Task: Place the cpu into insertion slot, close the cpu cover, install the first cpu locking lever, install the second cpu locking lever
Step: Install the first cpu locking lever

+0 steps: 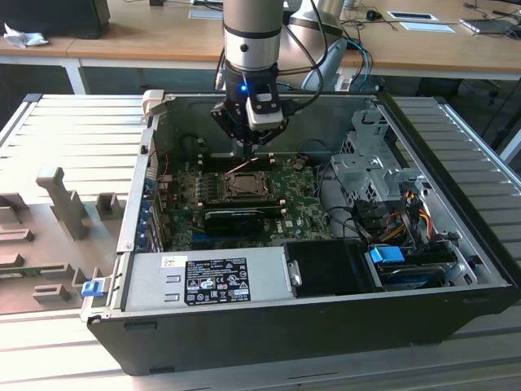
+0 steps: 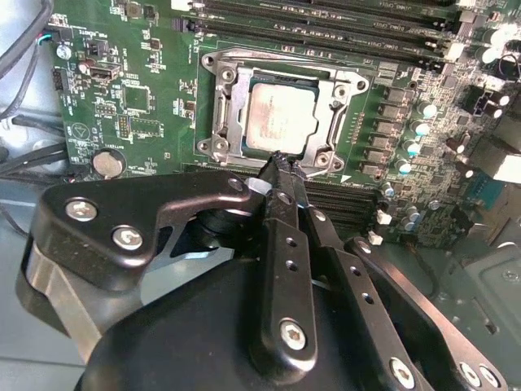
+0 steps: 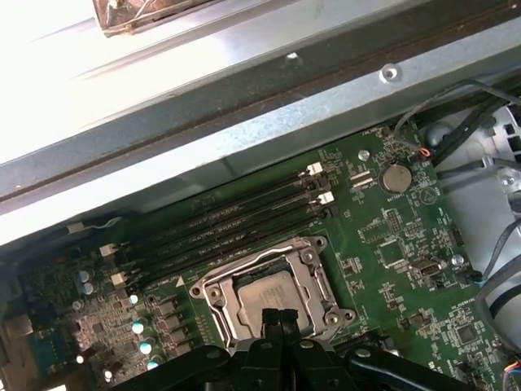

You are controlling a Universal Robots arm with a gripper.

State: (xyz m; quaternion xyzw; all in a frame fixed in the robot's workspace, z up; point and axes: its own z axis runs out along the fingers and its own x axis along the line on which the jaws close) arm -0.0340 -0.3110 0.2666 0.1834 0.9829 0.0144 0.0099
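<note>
Silvery-grey cpu (image 2: 281, 118) sits in the insertion slot (image 2: 213, 81) of the green motherboard (image 2: 130, 98), near the middle of the exterior view. The cpu cover (image 2: 232, 110) lies flat around it. The end effector (image 2: 281, 163) hovers at the cover's edge, fingers clenched together; whether they pinch anything is unclear.

Straight down onto the insertion slot (image 1: 244, 186) it's open, where the gripper (image 1: 248, 157) hangs. The long black card (image 1: 233, 218), power-supply box (image 1: 207, 277) and drive cage (image 1: 370, 167) crowd its sides.
</note>
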